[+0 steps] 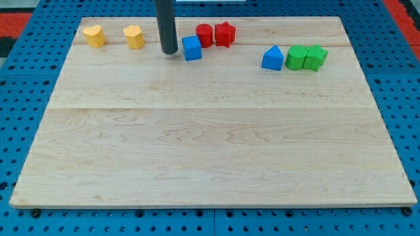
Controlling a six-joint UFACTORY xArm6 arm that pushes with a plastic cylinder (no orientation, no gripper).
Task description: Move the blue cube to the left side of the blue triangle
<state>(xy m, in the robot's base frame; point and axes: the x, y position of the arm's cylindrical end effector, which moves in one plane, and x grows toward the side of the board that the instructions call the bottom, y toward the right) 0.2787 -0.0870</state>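
The blue cube (pixel 191 48) sits near the view's top, left of centre, touching or nearly touching a red block (pixel 205 35). The blue triangle (pixel 272 58) lies further to the view's right, next to the green blocks. My tip (pixel 169 51) is the lower end of a dark rod coming down from the view's top. It stands just left of the blue cube, with a small gap between them.
Two yellow blocks (pixel 94 35) (pixel 134 36) lie at the view's top left. A second red block (pixel 225 33) sits right of the first. Two green blocks (pixel 296 58) (pixel 315 58) sit to the blue triangle's right. The wooden board (pixel 210 144) rests on a blue pegboard.
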